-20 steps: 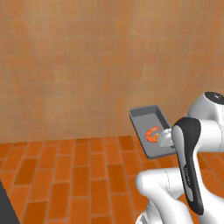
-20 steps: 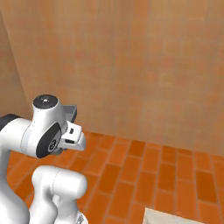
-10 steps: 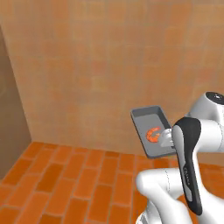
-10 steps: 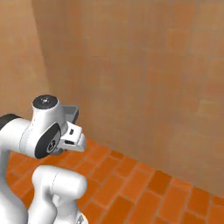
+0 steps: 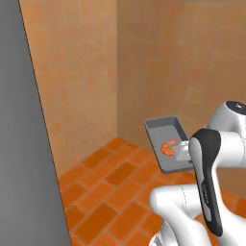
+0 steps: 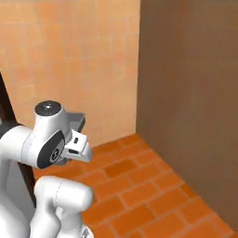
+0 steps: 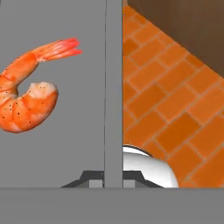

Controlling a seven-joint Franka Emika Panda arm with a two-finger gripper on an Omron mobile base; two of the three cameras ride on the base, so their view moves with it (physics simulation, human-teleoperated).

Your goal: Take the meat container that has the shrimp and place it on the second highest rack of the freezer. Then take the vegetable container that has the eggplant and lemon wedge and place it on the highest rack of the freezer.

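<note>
The claw is clamped on the rim of the grey tray, which it carries level in the air above the brick floor. In the hand view the rim runs straight down between the fingertips. The shrimp lies loose in the tray, at about its middle in the left base view. A tall grey panel, possibly the freezer, stands at 9 o'clock in that view; its shelves are hidden. The main risk is the thin edge grip: a quick turn of the base could tip the tray, sliding the shrimp out, or knock its far corner against the panel or the wall.
</note>
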